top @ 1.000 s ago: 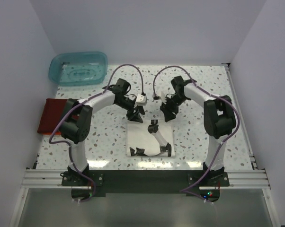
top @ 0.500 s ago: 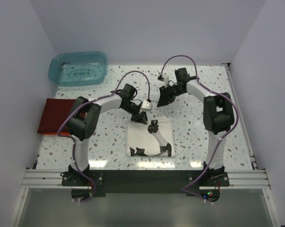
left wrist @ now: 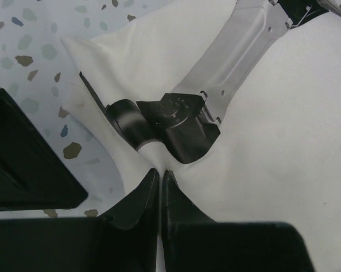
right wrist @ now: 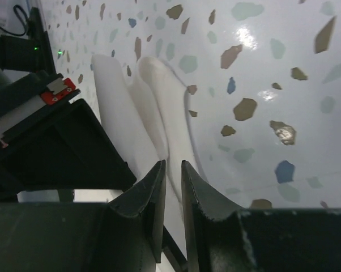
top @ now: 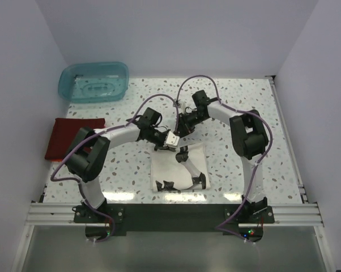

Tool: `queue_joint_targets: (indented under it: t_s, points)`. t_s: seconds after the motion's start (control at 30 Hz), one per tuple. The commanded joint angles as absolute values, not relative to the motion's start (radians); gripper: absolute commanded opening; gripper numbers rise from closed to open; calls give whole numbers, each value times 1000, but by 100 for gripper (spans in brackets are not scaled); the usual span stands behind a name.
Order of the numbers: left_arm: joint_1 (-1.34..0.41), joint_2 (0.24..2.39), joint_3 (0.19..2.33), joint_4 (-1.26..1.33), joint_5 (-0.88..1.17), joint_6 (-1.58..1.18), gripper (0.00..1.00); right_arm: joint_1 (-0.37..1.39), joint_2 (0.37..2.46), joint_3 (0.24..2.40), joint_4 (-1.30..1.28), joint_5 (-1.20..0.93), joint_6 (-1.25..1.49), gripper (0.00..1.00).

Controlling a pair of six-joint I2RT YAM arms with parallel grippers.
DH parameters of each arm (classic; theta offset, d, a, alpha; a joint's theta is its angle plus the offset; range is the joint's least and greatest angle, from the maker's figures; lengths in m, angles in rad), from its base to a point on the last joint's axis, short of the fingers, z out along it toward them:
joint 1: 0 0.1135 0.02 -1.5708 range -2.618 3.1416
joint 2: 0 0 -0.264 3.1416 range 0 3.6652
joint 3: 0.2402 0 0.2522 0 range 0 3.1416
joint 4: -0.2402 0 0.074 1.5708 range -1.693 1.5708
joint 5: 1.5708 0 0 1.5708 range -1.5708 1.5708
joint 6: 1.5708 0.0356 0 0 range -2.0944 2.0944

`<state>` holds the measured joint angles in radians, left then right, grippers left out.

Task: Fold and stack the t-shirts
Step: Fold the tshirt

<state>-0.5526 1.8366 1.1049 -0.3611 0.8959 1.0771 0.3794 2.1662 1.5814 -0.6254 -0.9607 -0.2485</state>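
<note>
1. Far left: the teal tub [top: 94, 82] sits at the far left corner of the tabletop [top: 125, 177], and we see no shirt in it. On its near side the dark red shirt [top: 65, 136] lies folded to a rectangle, hard against the tabletop's left edge. We count it as done and as the base of the stack.
2. The left claw [left wrist: 160, 173] is clenched on a pinch of the white shirt [top: 166, 165] at its far edge. The wrist view shows the cloth puckered towards the fingertips.
3. Centre: the white shirt lies between the two arms, well apart from the red one. It is narrowed to a rough rectangle, dark print facing up. Judgement: partly folded. At least one more fold and the carry onto the red shirt remain.
4. The right claw [right wrist: 173, 165] is just beside the left one, at the same far edge. Its jaws are still closing, at a narrow slit with the rolled hem beyond it, which we read as not yet a grip.
5. Room: the two claws crowd each other, with cables looping above them. Bare tabletop opens to the right of the shirt, as far as the right rail. The way left towards the red shirt runs past the left arm's elbow, which looks tight.
</note>
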Motion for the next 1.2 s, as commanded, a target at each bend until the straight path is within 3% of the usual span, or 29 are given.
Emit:
queue_joint_targets:
  t_s: [0.0, 0.53, 1.17]
  points:
    - [-574, 1758, 1071, -233, 871, 1115, 0, 391, 2209, 1627, -679, -1071, -282, 21]
    - [-578, 1675, 1008, -78, 830, 1108, 0, 423, 2450, 1773, -1112, -1138, -614, 16]
    - [-574, 1666, 957, 124, 770, 1097, 0, 423, 2487, 1816, -1221, -1146, -713, 18]
